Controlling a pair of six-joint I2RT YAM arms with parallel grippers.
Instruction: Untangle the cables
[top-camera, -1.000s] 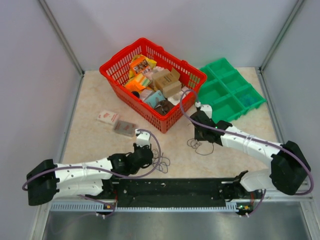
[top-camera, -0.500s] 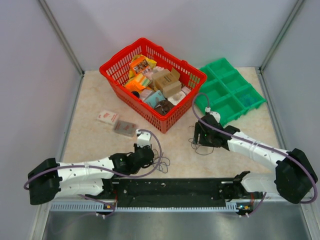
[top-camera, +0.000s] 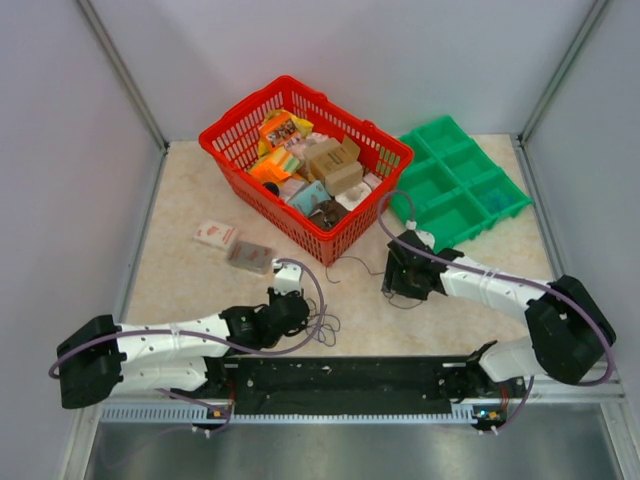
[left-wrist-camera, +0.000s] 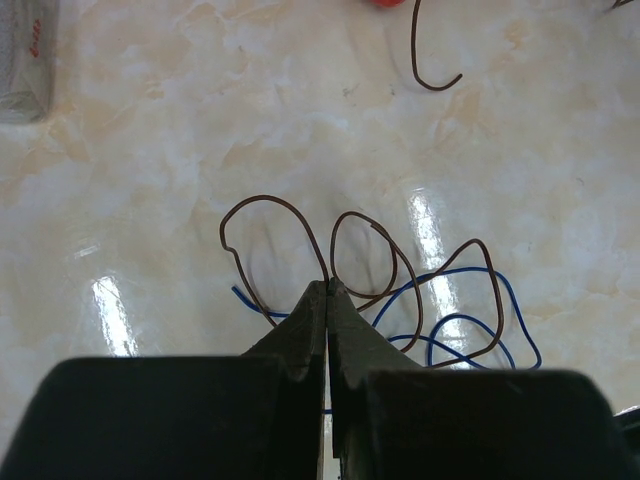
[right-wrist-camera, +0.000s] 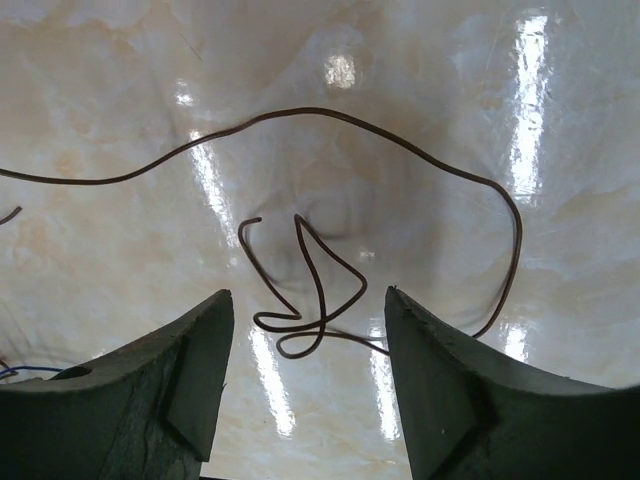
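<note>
The cables are thin brown and blue wires on the marble-patterned table. One tangle of brown and blue loops (left-wrist-camera: 400, 300) lies at the tip of my left gripper (left-wrist-camera: 328, 287), which is shut with a brown wire pinched at its tips. In the top view that gripper (top-camera: 306, 318) sits beside the tangle (top-camera: 326, 326). My right gripper (right-wrist-camera: 308, 310) is open, and a kinked brown wire end (right-wrist-camera: 318, 270) lies on the table between its fingers, untouched. That wire (top-camera: 348, 264) trails left from the right gripper (top-camera: 389, 280) toward the basket.
A red basket (top-camera: 228, 150) full of packets stands at the back centre. A green compartment tray (top-camera: 497, 213) is at the back right. Two small packets (top-camera: 215, 235) (top-camera: 248, 257) lie left of centre. A black rail (top-camera: 340, 375) runs along the near edge.
My right gripper has opened and let its brown wire drop to the table, shifting slightly towards the near edge. The wire now trails out to the left. The left arm has stayed still.
</note>
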